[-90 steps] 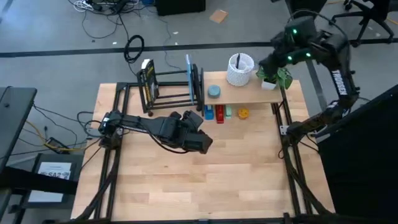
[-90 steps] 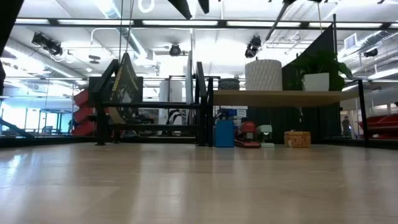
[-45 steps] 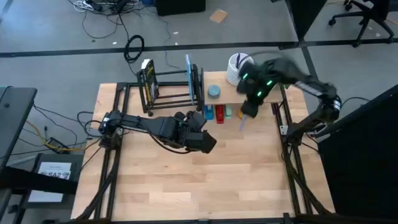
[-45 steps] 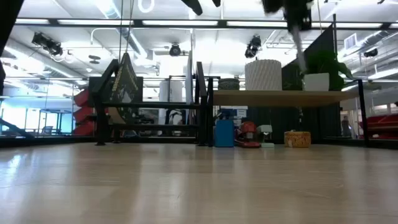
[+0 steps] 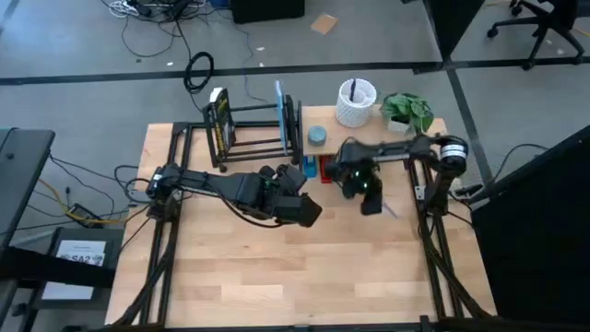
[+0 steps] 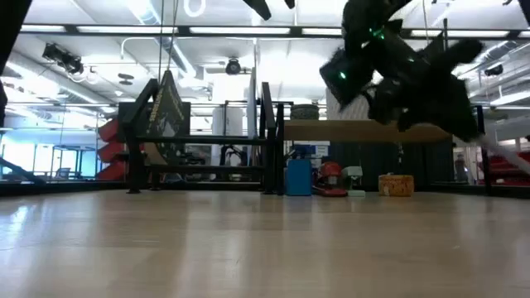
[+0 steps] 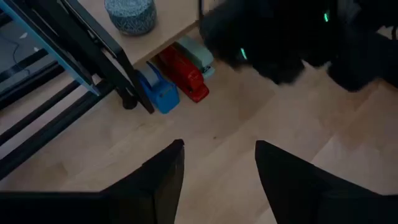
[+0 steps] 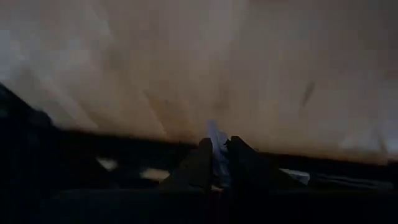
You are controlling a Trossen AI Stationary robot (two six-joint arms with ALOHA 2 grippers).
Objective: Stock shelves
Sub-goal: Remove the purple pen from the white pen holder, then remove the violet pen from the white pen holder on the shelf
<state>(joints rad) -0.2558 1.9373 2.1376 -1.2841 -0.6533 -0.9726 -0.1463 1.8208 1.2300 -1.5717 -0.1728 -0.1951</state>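
Half through stocking, at a guess: hovering the right gripper (image 5: 371,201), jaws pinching a thin pale item (image 8: 214,140), at six o'clock of the already loaded wooden shelf (image 5: 383,143), parking the left gripper (image 7: 219,163), jaws spread, mid-worktop (image 5: 304,267), and leaving the black rack (image 5: 253,138) at eleven o'clock mostly bare.

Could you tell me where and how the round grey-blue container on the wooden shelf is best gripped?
Grip the round grey-blue container across its curved side wall, coming down from above: it stands upright on the wooden shelf with open air over it, while the black rack crowds one side. The left gripper is open; the right gripper seems shut on a thin pale object.
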